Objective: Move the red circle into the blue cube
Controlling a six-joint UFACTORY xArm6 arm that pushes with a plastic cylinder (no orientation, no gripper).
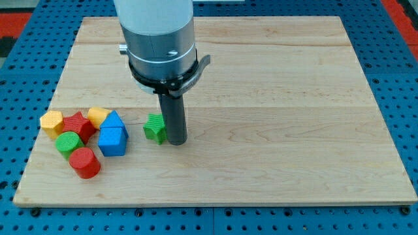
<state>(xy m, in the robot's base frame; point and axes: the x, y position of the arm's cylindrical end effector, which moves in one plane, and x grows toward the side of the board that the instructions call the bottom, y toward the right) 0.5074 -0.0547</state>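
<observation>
My tip [176, 140] rests on the wooden board [274, 98] just beside a green star block [155, 128], on its right — it holds nothing, being a bare rod. The red circle [85, 162] lies near the view's bottom left, just below-left of the blue cube [113, 140]. Crowded around them are a green circle [67, 142], a red star [78, 124], two yellow blocks [51, 121] [98, 115] and a second blue block [113, 120]. A blue pegboard [398, 59] surrounds the board.
</observation>
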